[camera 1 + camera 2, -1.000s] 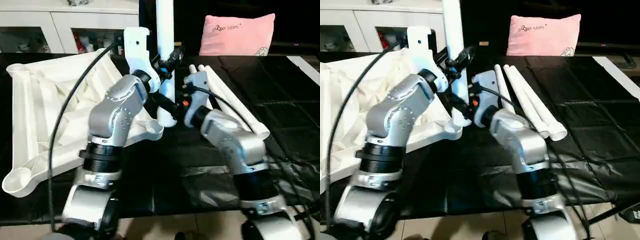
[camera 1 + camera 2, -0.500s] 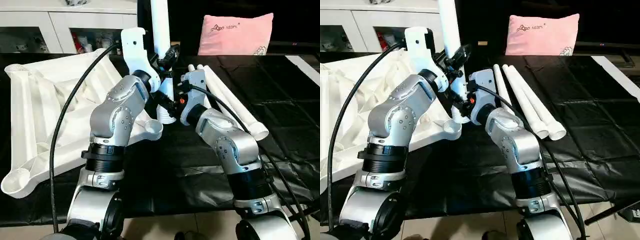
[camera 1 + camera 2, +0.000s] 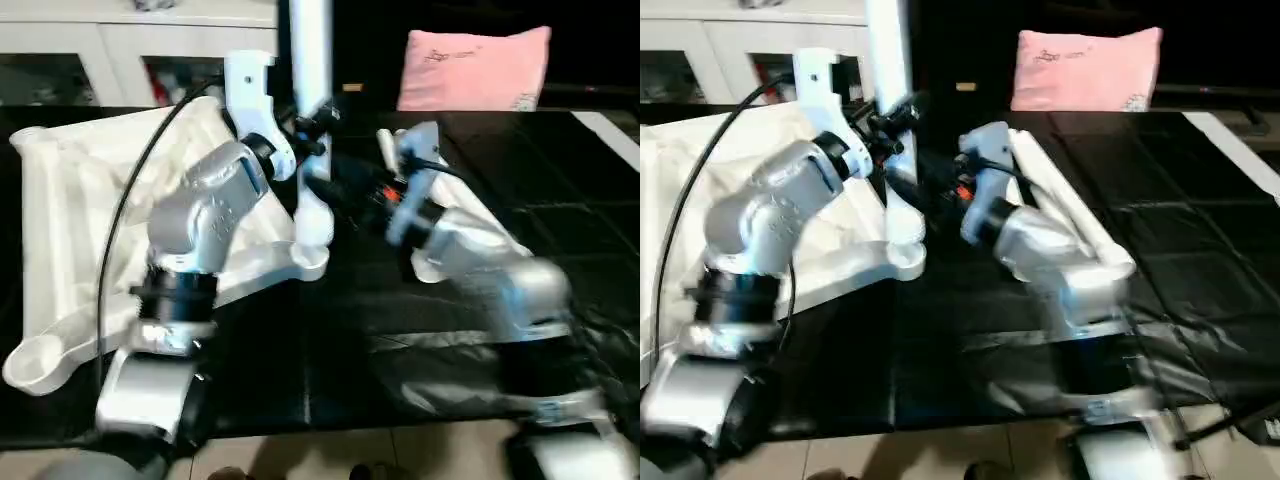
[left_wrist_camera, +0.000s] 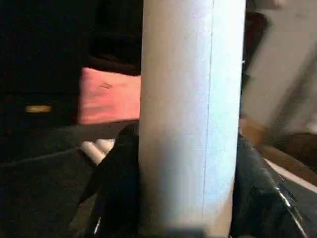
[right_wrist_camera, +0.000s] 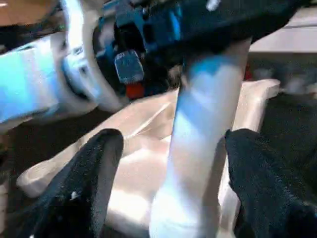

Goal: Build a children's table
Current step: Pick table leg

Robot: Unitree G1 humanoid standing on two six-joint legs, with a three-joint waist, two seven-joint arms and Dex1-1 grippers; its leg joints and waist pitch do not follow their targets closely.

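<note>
The white tabletop (image 3: pixel 80 220) lies underside up on the left, ribs showing. One white leg (image 3: pixel 308 90) stands upright with its lower end just above the near corner socket (image 3: pixel 300 265). My left gripper (image 3: pixel 312 128) is shut on this leg partway up; in the left wrist view its black fingers (image 4: pixel 116 183) press against the tube. My right gripper (image 5: pixel 173 148) is open, its fingers (image 5: pixel 94 183) on either side of the leg's lower part with a gap on each side. Spare legs (image 3: pixel 1110 255) lie on the black cover, partly hidden by my right arm.
A pink pillow (image 3: pixel 475 70) leans at the back right. A white cabinet with glass doors (image 3: pixel 120 50) stands behind the tabletop. The black table cover (image 3: pixel 570 180) stretches to the right. A black cable (image 3: pixel 130 200) hangs over my left arm.
The right arm has swung to the right, away from the leg. The left gripper has carried the upright leg slightly left, over the corner socket.
</note>
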